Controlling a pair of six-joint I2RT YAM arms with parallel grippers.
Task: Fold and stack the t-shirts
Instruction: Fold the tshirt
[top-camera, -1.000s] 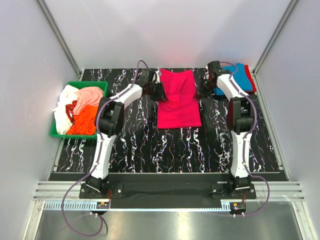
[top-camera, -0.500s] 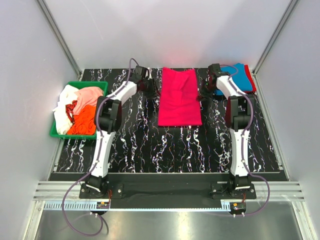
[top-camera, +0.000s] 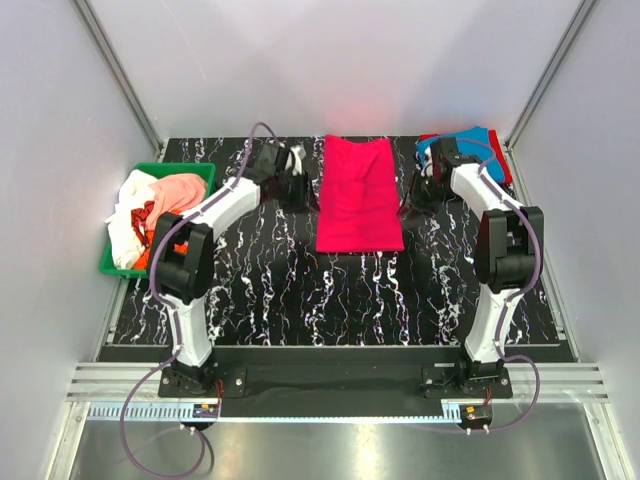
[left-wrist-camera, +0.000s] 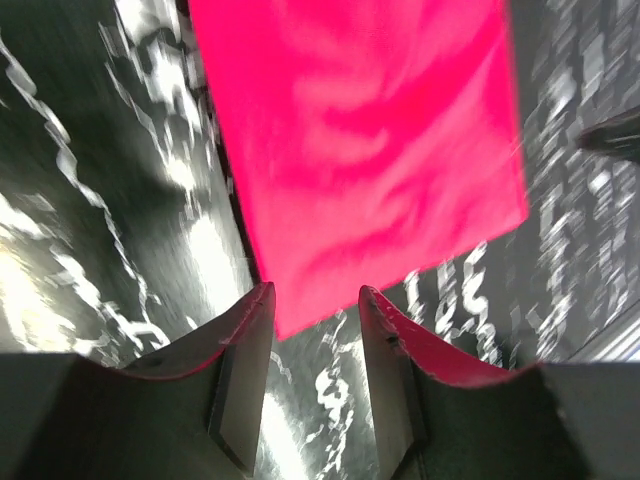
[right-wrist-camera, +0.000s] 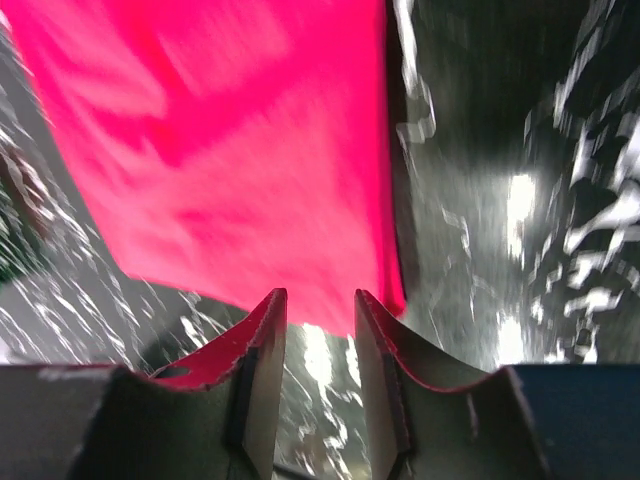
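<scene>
Top view, magenta t-shirt (top-camera: 360, 195): we see it folded into a long rectangle, flat on the black marbled table (top-camera: 330, 290), at the far middle.
Top view, left gripper (top-camera: 303, 182): just beside the shirt's left edge.
Top view, right gripper (top-camera: 413, 195): just beside its right edge.
Top view, blue t-shirt (top-camera: 482, 148): in the far right corner, lying on a red t-shirt (top-camera: 506, 168).
Top view, green bin (top-camera: 118, 268): at the left, holding a peach-pink t-shirt (top-camera: 180, 188), an orange t-shirt (top-camera: 165, 245) and a white t-shirt (top-camera: 122, 220).
Left wrist view, left gripper: we find its fingers (left-wrist-camera: 245, 360) parted and gripping nothing; a magenta corner lies just past the tips.
Right wrist view, right gripper: its fingers (right-wrist-camera: 260, 370) are parted too, holding nothing, with the magenta edge beyond them.
</scene>
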